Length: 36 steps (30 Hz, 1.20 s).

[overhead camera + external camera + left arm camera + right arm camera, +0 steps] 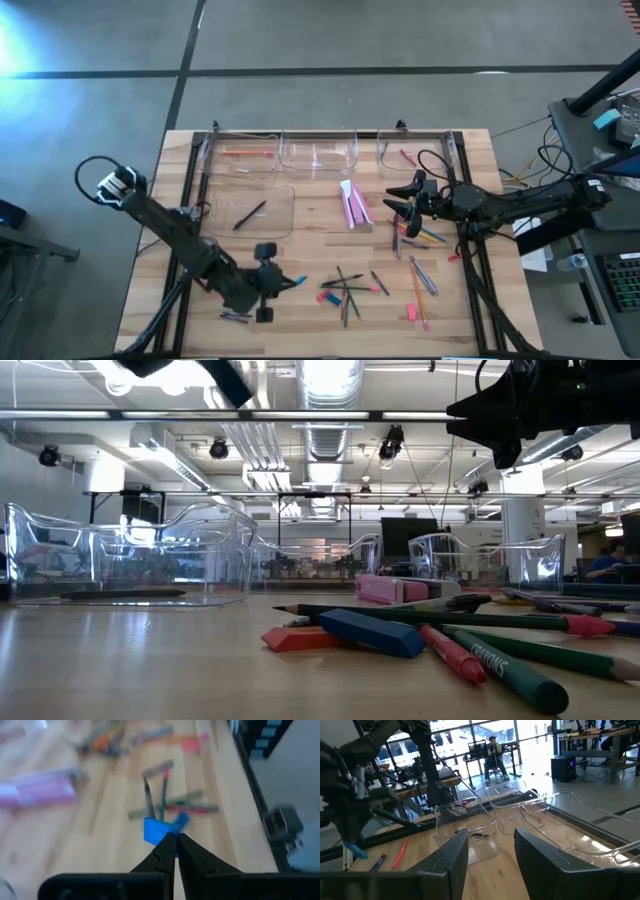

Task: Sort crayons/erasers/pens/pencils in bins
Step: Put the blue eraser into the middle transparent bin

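Overhead, we record a butcher-block table [310,250] on a grey concrete floor, with four clear bins along its far half: one holding an orange stick [240,157], a middle one [318,155], one [418,152] toward the right arm, and a wider bin [250,212] with a single dark pen lying inside. This view shows both arms at once. The left arm reaches in from the left side; the right arm enters from the right side, its gripper [404,199] raised beside a pink box [356,205].

Our left wrist view supplies what the overhead cannot: the left gripper [174,840] is clenched on a blue eraser [159,830], lifted clear of the tabletop above a loose tangle of green, red and dark sticks [167,806]. In the overhead the same eraser is a small blue speck [299,280] at the fingertips.

The right wrist view shows that gripper's fingers [451,851] standing apart with nothing between them, the clear bins ahead.

At table height we note a heap of crayons and pencils in the foreground, including a red crayon [452,653] and a blue block [370,632] lying across a flat red piece [300,639]. A pink eraser [410,312] lies near the front edge, well apart from the bins.

Beyond the table, the wrist view shows a seated person [494,757] at a desk.
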### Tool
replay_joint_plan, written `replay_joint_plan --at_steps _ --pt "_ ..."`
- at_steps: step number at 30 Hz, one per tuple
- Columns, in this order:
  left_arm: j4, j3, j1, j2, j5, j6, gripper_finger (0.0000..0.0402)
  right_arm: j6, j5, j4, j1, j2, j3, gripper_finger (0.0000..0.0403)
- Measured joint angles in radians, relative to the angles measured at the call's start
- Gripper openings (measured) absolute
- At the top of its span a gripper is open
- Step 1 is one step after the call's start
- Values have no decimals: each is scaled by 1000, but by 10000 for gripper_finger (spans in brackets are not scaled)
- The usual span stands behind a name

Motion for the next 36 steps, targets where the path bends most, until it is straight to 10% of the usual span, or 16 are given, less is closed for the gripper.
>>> replay_joint_plan --at_steps 10,26,36 --pt "186 -42 291 -106 142 334 0 -7 0 -1 0 0 0 148" --pt "196 -41 1164 -83 700 345 0 -21 0 -1 0 0 0 148" --pt "229 -16 1270 50 742 322 1 -26 0 -3 0 0 0 148"
